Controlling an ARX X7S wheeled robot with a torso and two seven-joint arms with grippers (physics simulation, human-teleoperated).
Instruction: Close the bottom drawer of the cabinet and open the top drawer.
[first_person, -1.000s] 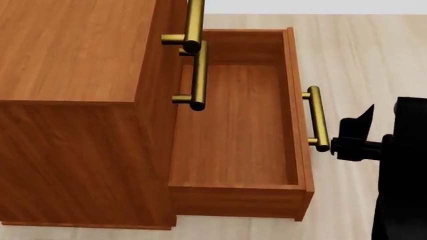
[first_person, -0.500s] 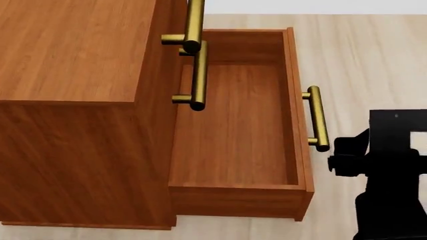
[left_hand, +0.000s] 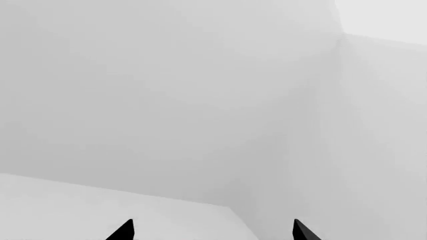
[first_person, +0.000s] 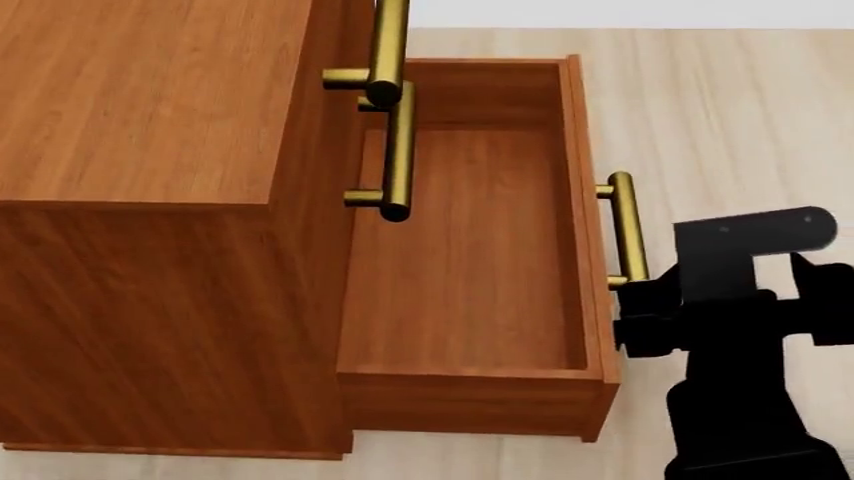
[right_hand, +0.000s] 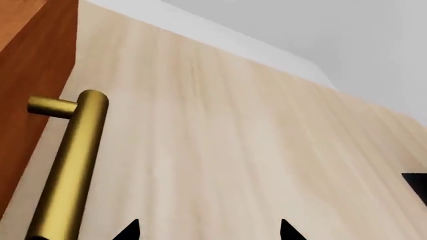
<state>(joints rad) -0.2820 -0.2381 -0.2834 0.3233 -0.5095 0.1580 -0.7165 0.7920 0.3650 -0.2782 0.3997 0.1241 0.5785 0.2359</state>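
The right gripper (first_person: 627, 318), fingertips apart, has advanced against the reddish-brown wooden bottom drawer's (first_person: 467, 250) brass bar handle (first_person: 623, 232); the drawer begins closing.

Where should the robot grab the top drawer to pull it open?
Probably the top drawer's brass bar handle, from the cabinet's front side. The bar stands off the wood on short posts, so fingers can likely close around it. The right gripper is nearest, down by the open bottom drawer.

Matte black right arm (first_person: 741, 400) with blocky housing; black pointed claw tips.
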